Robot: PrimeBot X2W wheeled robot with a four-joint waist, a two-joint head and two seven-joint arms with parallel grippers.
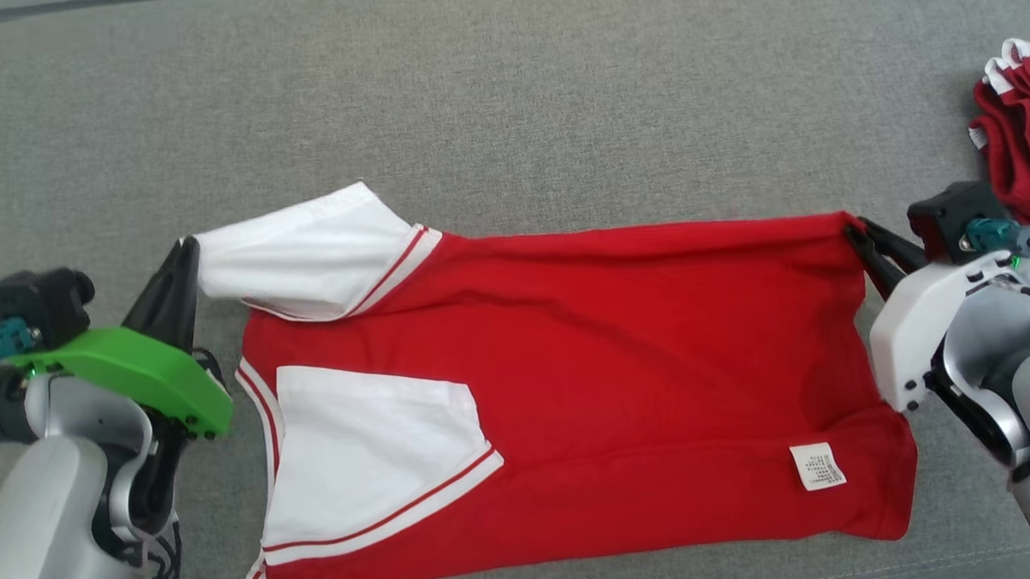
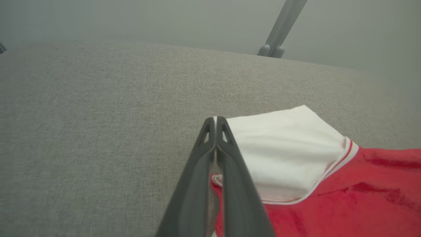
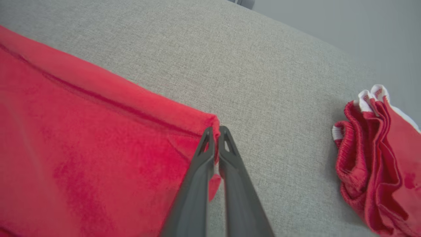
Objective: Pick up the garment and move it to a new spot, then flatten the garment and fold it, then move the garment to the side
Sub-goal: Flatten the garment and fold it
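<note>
Head view, starting at the left: my left jaws are pressed together on the cuff edge of the far white sleeve (image 1: 308, 254), with a sliver of white cloth caught between the tips. The garment (image 1: 620, 346) lies spread on the grey surface (image 1: 508, 93), collar end to my left. Its near sleeve (image 1: 375, 457) is already folded onto the red body, and a care label (image 1: 818, 466) shows near the hem. At the right, my right jaws pinch the far hem corner (image 1: 842, 222). Past them sits a heap of other red clothes (image 1: 1019, 126), apart from my work. I judge flattening done and the fold in hand. Next I should lift both far ends together, keep that edge taut, and lay it over toward the near edge without dragging the body.
</note>
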